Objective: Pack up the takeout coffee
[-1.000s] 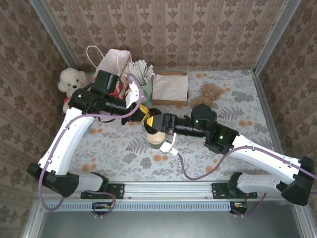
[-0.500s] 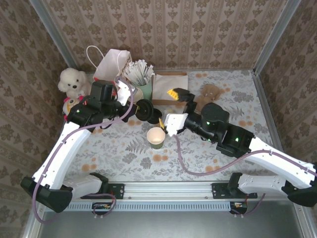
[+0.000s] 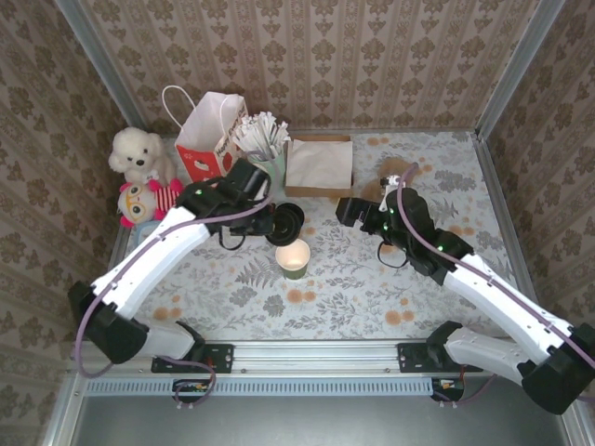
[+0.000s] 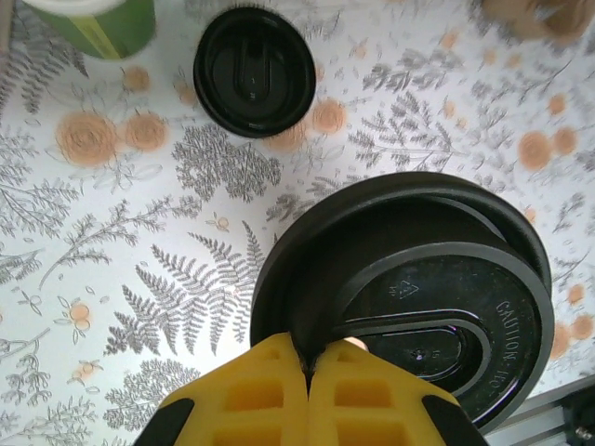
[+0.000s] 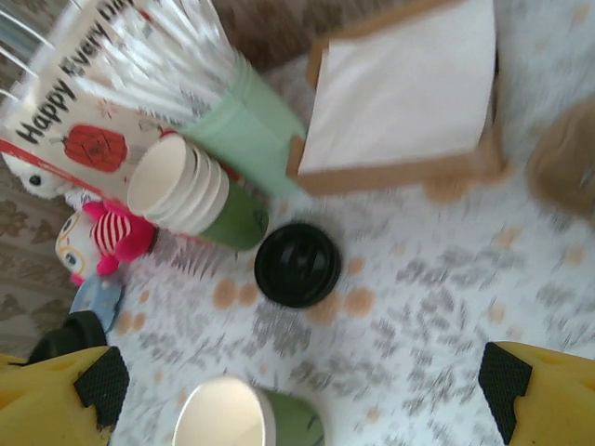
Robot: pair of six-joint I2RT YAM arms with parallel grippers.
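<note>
Floral table [image 3: 372, 288]: green cup [image 3: 293, 258] stands centre, likely light and crushable, best gripped softly mid-wall; left gripper [image 4: 307, 364] pinches black lid [image 4: 418, 307] by its rim just beyond; right gripper [image 5: 302, 395] spread, empty.

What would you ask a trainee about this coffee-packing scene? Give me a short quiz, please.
1. Pick one: the left gripper is shut on A) a black lid, B) a spoon, C) a teabag.
2. True or false: the single green cup already wears a lid.
3. In a word: is the right gripper open or shut?
Key: 1 A; 2 false; 3 open.
</note>
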